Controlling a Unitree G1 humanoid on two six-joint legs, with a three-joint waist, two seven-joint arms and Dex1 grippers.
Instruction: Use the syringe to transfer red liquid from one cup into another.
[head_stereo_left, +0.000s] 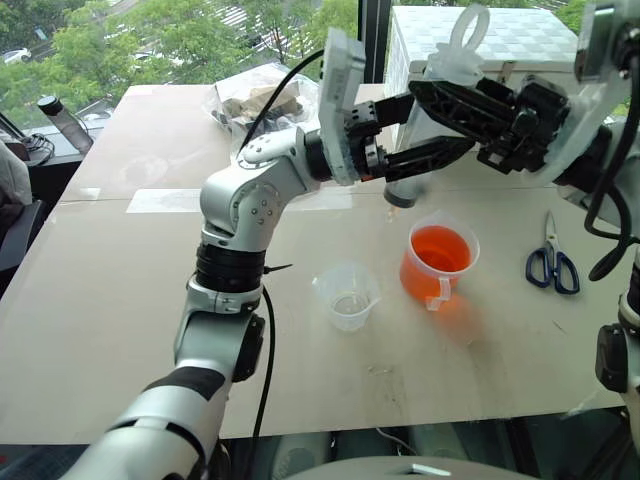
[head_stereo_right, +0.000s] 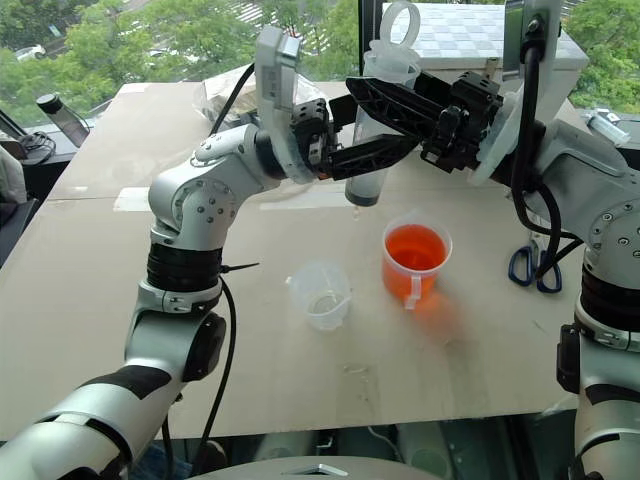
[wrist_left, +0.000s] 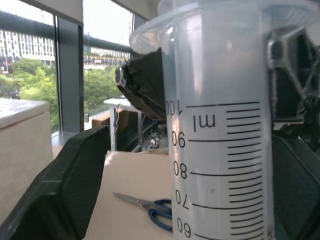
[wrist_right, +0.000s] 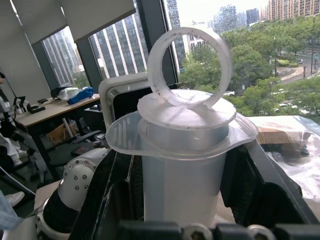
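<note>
The syringe (head_stereo_right: 364, 165) hangs upright in the air, plunger ring on top, its short tip just above the red cup. My right gripper (head_stereo_right: 385, 118) reaches in from the right and is shut on the barrel (wrist_right: 182, 185) just under the flange. My left gripper (head_stereo_right: 345, 140) comes from the left and stands open around the barrel (wrist_left: 220, 150), with a gap at one finger (wrist_left: 60, 195). The larger handled cup (head_stereo_left: 438, 262) holds the red liquid (head_stereo_left: 441, 247). The smaller clear beaker (head_stereo_left: 348, 297) stands to its left on the table.
Blue-handled scissors (head_stereo_left: 552, 264) lie on the table right of the red cup. A white box (head_stereo_left: 520, 40) stands at the back right, a clear plastic bag (head_stereo_left: 262, 95) with items at the back centre, and a bottle (head_stereo_left: 62, 120) past the table's left edge.
</note>
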